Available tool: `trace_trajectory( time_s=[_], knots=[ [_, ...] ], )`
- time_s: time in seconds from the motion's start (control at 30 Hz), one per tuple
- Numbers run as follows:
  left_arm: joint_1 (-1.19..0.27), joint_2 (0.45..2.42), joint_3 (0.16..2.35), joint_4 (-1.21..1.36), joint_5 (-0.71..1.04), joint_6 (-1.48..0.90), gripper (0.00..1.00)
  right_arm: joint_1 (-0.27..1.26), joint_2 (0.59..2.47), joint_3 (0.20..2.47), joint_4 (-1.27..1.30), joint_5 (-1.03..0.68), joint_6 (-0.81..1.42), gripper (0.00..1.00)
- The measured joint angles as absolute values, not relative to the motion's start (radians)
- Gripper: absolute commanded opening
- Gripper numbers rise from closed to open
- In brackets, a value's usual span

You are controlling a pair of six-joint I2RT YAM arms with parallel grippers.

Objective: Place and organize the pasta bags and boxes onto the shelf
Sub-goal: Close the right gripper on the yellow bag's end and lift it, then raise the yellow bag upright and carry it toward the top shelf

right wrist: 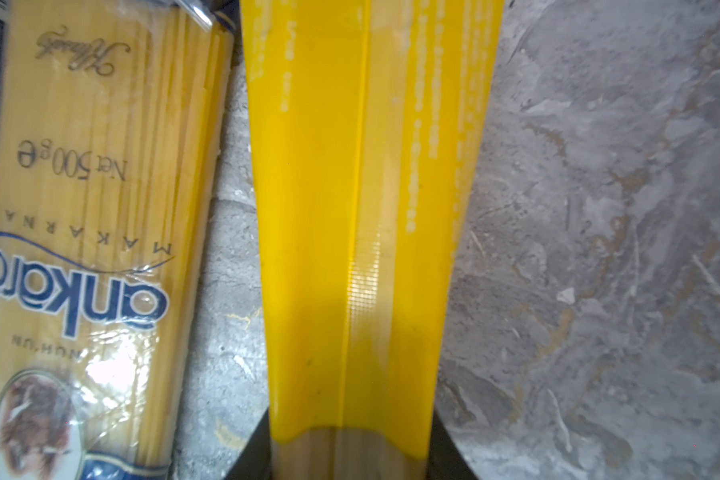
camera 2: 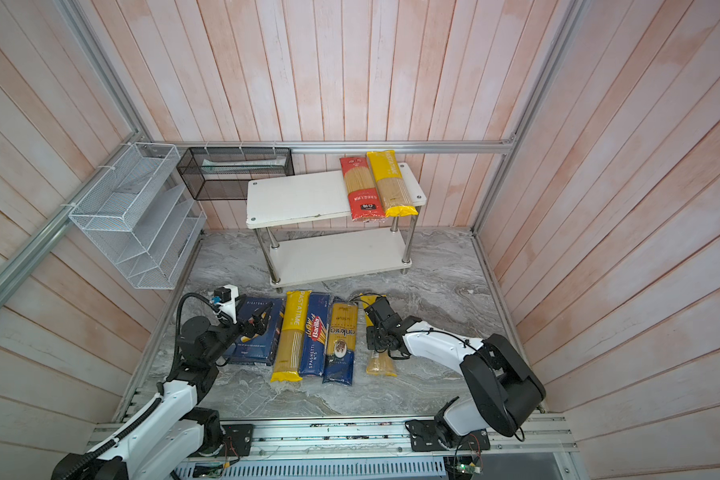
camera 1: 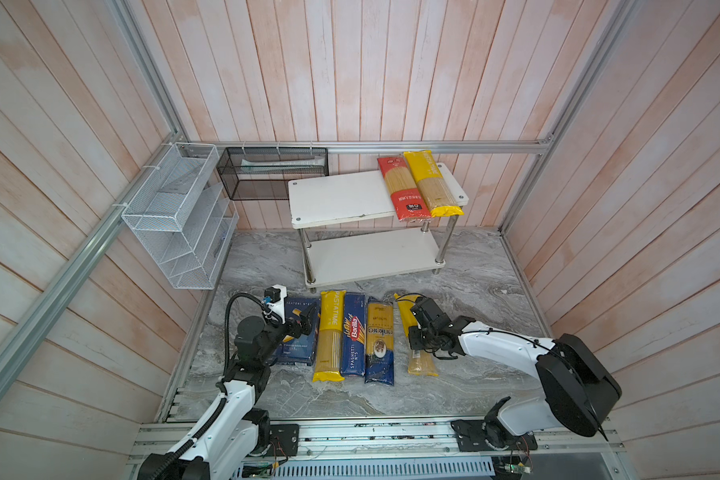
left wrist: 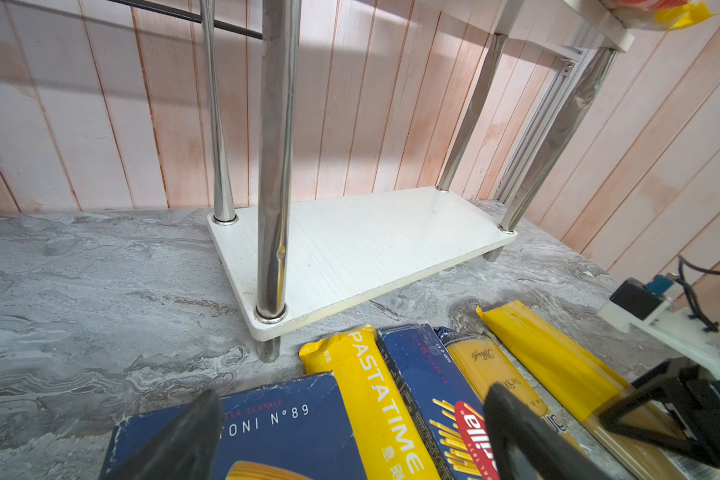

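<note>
Well, the yellow bag point(right wrist: 362, 208) lay flat on the grey table point(camera 1: 474, 311), at the right end of the near row. The right gripper point(right wrist: 352, 461) had its two fingers pressed on the bag's long sides, pinching it near the middle. That was likely so the long bag would not tip when lifted.

Just left of it lay the ankara bag point(camera 1: 380, 340), then the narrow Barilla box point(camera 1: 354, 332), the PASTATIME bag point(camera 1: 330, 332) and the wide blue box point(camera 1: 296, 353). They all lay side by side.

The left gripper point(left wrist: 350, 436) hung over the wide blue box with its fingers spread wide, maybe ready for it.

Farther off, the shelf point(camera 1: 337, 195) held a red bag point(camera 1: 402, 189) and a second yellow pack point(camera 1: 431, 183) on the right of its top board. That left room on the left.
</note>
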State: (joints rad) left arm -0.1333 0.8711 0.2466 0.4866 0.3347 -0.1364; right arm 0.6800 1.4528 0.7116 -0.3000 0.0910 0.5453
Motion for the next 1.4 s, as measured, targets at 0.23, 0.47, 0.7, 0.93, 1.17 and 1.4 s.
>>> trace_trajectory(
  time_s=[0.23, 0.47, 0.7, 0.93, 1.17, 1.4],
  knots=[
    [-0.133, 0.871, 0.247, 0.487, 0.335, -0.137, 1.00, 0.681, 1.450, 0.734, -0.342, 0.076, 0.535, 0.04],
    [-0.133, 0.871, 0.247, 0.487, 0.335, -0.136, 1.00, 0.688, 1.439, 0.739, -0.366, 0.068, 0.530, 0.00],
    [-0.133, 0.871, 0.247, 0.487, 0.335, -0.136, 1.00, 0.688, 1.439, 0.770, -0.400, 0.062, 0.519, 0.00],
    [-0.133, 0.867, 0.246, 0.487, 0.335, -0.137, 1.00, 0.691, 1.377, 0.802, -0.428, 0.062, 0.497, 0.00],
    [-0.133, 0.867, 0.246, 0.487, 0.334, -0.137, 1.00, 0.692, 1.254, 0.802, -0.426, 0.057, 0.462, 0.00],
    [-0.133, 0.867, 0.246, 0.487, 0.334, -0.137, 1.00, 0.693, 1.176, 0.802, -0.415, 0.043, 0.424, 0.00]
  ],
)
